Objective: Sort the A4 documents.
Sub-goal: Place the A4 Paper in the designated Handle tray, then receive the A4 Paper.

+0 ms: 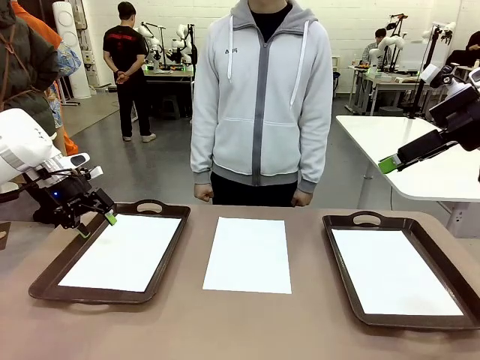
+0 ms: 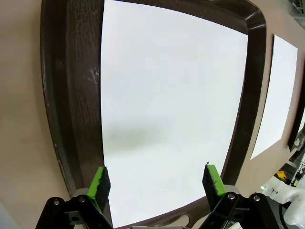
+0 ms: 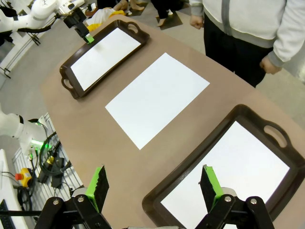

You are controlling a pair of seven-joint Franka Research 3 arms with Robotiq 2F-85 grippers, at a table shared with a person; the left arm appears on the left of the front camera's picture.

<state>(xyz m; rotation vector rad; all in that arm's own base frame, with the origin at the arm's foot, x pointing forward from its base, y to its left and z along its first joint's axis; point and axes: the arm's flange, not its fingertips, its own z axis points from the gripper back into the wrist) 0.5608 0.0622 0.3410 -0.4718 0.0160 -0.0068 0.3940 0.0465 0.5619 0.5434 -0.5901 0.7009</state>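
Note:
One white A4 sheet (image 1: 248, 253) lies bare on the table's middle, also seen in the right wrist view (image 3: 156, 98). Another sheet (image 1: 124, 251) rests in the left brown tray (image 1: 52, 271), and a third sheet (image 1: 394, 271) in the right brown tray (image 1: 442, 251). My left gripper (image 1: 97, 222) hovers open just above the left tray's far left corner, its green pads (image 2: 100, 181) straddling that sheet (image 2: 167, 109) with nothing held. High above the right side, my right gripper (image 1: 388, 163) stands open, looking down on the right tray (image 3: 157, 200) and its sheet (image 3: 228, 176).
A person in a grey hooded jacket (image 1: 259, 97) stands at the far edge with both fists (image 1: 203, 193) at the sides. A second white table (image 1: 405, 146) stands at the back right. Bare brown tabletop (image 1: 225, 322) runs along the near edge.

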